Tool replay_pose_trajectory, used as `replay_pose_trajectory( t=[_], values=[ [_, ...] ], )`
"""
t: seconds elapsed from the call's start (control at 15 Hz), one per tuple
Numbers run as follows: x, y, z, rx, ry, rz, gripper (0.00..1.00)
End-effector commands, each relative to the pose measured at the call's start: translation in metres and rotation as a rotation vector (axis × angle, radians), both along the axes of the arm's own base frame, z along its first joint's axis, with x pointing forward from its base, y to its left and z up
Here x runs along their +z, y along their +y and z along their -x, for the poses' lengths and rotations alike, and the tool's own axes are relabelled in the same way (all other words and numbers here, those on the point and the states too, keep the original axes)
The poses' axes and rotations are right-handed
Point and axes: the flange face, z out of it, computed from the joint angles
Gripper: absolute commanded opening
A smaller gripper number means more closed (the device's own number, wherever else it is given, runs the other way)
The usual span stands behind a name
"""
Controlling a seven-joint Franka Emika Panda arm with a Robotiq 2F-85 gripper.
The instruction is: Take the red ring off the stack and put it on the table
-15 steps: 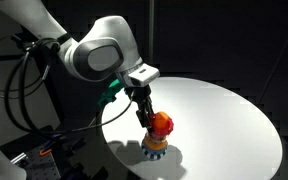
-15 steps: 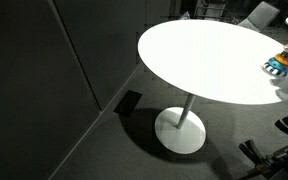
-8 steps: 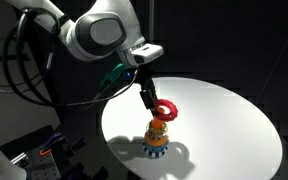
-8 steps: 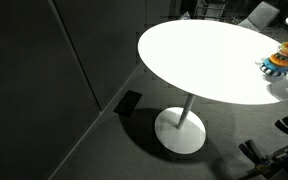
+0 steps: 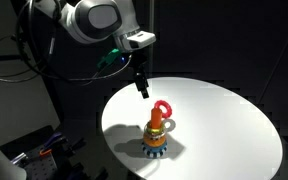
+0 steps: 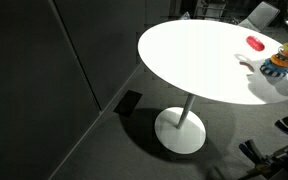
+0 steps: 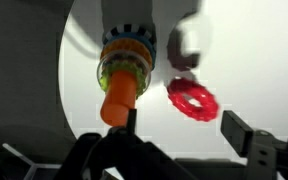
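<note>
**Red ring falling toward white, my fingers bare above it**

Red plastic on a bright top is easy to read. The red ring (image 7: 192, 100) is tilted in mid-air above the table (image 5: 224, 120), just beside the stack (image 5: 157, 138) and, in the wrist view, apart from its scalloped base. In an exterior view the ring (image 6: 254, 43) shows the same way, off the tower with white around it.

My gripper (image 5: 141, 90) hangs well above the tabletop, off to one side of the tower. My fingers (image 7: 248, 138) stand spread with nothing between them (the wrist view shows only table and toys in the gap). I judge that height is there for clearance, so the tips cannot catch the orange knob (image 7: 119, 100) that tops the tower.

The ring is close to the stack, which I take to mean a short carry was enough, since the task asks only for the table and no set spot.

By my reading the job is as good as done: the ring is off the peg and falling toward the table. What I would watch is whether the ring rolls; its outline looks slightly soft in the wrist view, and it has not settled yet.
</note>
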Motion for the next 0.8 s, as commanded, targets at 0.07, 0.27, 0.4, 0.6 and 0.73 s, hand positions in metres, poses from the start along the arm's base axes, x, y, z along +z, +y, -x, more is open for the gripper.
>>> replay_pose_trajectory(
  t=[0.07,0.27,0.4,0.6,0.73],
  values=[
    [-0.002,0.012,-0.004,0.047,0.074,-0.098,1.00],
    [-0.005,0.015,0.003,0.094,0.148,-0.202,1.00],
    [-0.003,0.012,0.007,0.104,0.194,-0.234,1.00],
    [-0.010,0.014,0.010,0.090,0.206,-0.222,1.00],
    [-0.007,0.013,0.010,0.089,0.219,-0.227,1.00]
  ],
)
